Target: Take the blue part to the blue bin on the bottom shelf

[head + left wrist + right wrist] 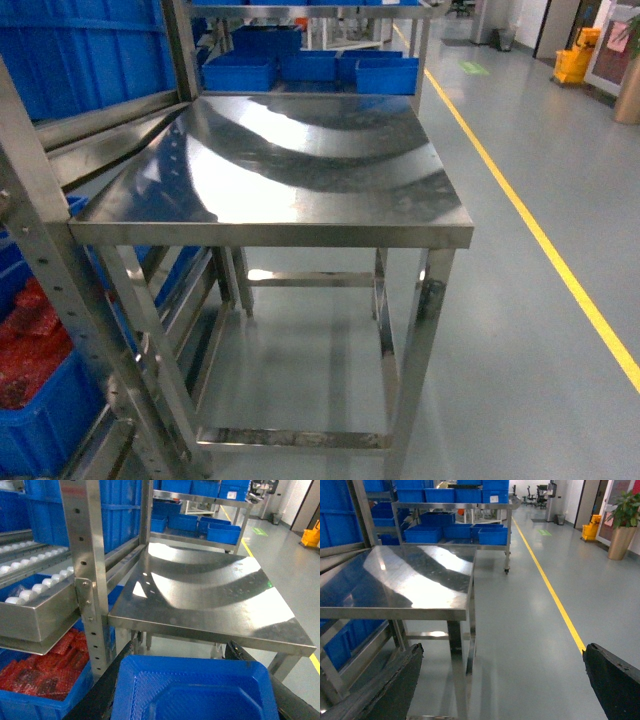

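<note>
A blue crate (30,700) of red packets sits far left, under a rack level (35,605) of white rollers. The left hand (187,680) clasps the blue part (200,700), a ribbed, tray-like plastic piece, just before the steel surface (210,600). The right hand (500,680) is spread wide and holds nothing.

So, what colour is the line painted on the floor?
Yellow floor line; the right wrist view shows it best.

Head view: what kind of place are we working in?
Likely a factory or warehouse parts area: steel racks holding blue bins, a stainless table, and a yellow floor line marking an aisle.
</note>
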You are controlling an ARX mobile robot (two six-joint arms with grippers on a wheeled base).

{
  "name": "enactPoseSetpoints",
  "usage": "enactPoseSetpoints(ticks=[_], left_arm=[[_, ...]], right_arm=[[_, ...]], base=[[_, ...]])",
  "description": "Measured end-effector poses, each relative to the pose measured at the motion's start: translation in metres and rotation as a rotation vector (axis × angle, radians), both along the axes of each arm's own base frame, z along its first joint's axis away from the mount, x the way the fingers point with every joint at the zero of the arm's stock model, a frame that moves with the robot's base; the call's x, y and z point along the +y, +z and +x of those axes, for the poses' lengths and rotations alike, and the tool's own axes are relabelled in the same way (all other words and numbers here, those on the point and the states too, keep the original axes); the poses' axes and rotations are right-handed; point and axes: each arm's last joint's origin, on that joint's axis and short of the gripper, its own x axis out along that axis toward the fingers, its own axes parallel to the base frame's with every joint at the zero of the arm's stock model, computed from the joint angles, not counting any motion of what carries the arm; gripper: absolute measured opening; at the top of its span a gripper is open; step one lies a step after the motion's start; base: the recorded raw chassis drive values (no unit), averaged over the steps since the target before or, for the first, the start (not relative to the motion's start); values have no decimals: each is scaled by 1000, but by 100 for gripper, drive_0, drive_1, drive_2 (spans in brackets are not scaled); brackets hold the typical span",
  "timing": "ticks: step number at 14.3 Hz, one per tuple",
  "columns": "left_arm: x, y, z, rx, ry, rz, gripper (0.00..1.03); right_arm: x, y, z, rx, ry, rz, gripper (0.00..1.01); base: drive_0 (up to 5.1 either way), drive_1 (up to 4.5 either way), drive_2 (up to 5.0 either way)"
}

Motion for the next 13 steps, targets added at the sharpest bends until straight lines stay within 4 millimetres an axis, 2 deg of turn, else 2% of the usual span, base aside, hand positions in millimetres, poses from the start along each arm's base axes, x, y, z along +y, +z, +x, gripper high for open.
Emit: enactPoseSetpoints(ticks=[4, 13], left_arm=[[0, 0, 0, 0, 1, 0, 44], [0, 0, 0, -2, 1, -1, 44]], right_arm=[[0, 0, 0, 0, 0, 0, 98], [0, 0, 0, 3, 0, 0, 98]], base=[[-492, 330, 150], [-495, 242, 242]])
